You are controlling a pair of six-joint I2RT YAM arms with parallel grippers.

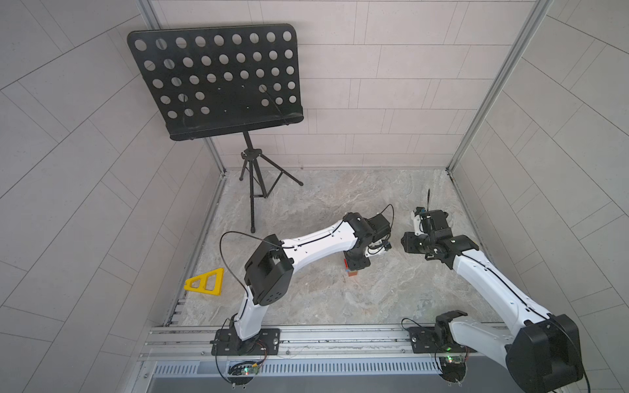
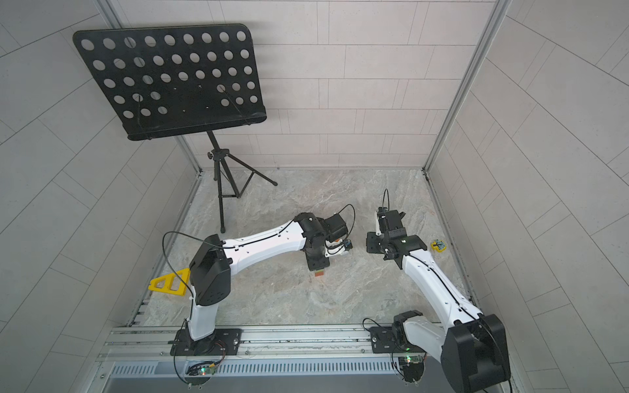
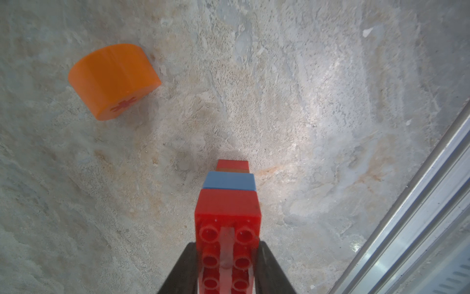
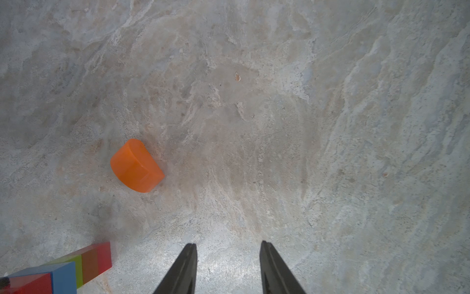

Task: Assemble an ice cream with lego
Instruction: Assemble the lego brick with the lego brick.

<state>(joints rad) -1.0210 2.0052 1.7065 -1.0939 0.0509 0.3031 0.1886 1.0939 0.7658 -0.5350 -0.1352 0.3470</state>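
Observation:
My left gripper (image 3: pixel 228 254) is shut on the ice cream stack (image 3: pixel 229 216), gripping the wide red brick, studs toward the camera. Below it come the blue brick and the narrow stem, whose red end is down at the table. In the top right view only the stack's lower end (image 1: pixel 352 272) (image 2: pixel 319 273) shows under the left gripper (image 1: pixel 355 262) (image 2: pixel 318 263). The orange half-round lego (image 3: pixel 114 81) (image 4: pixel 137 165) lies loose on the table, apart from the stack (image 4: pixel 63 269). My right gripper (image 4: pixel 228 245) hangs open above bare table, holding nothing.
A yellow triangular frame (image 1: pixel 206 280) (image 2: pixel 168 282) lies at the table's left edge. A small yellow object with a blue mark (image 2: pixel 439 245) sits by the right wall. A black music stand (image 1: pixel 252 190) stands at the back left. An aluminium rail (image 1: pixel 340 335) runs along the front.

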